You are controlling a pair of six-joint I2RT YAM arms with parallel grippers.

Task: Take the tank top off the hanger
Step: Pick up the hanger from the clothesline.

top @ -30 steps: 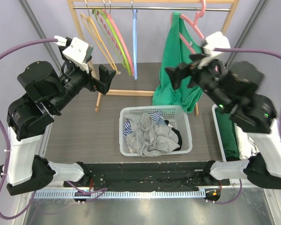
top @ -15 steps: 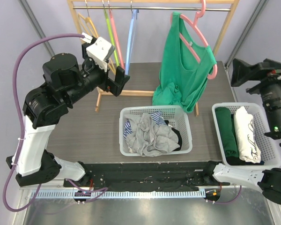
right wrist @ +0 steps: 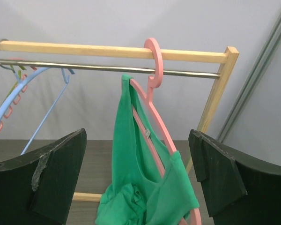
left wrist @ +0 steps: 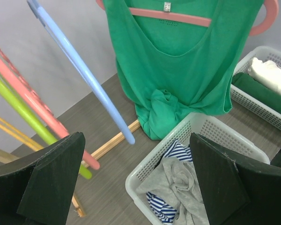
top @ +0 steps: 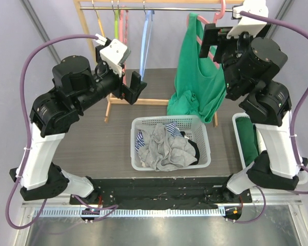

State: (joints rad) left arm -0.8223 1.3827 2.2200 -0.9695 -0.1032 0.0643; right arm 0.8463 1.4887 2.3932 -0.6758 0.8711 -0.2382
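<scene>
The green tank top (top: 197, 77) hangs on a pink hanger (top: 222, 13) hooked over the rack's rail at the back right; its lower hem is bunched into a knot. My right gripper (top: 214, 40) is open and empty, high up, just in front of the hanger's top. In the right wrist view the tank top (right wrist: 136, 187) and the tilted hanger (right wrist: 153, 61) sit between the spread fingers (right wrist: 47, 183). My left gripper (top: 132, 88) is open and empty, left of the top and apart from it. The left wrist view shows the tank top (left wrist: 178, 70) and hanger (left wrist: 178, 16) ahead.
A white basket (top: 167, 120) of loose grey and striped clothes stands below the top. A second basket (top: 237, 138) with folded clothes is at the right. The wooden rack (top: 246, 31) holds a blue hanger (top: 146, 41) and several others at the left.
My right arm has swung in from the far right and risen to face the pink hanger. My left arm has shifted slightly right.
</scene>
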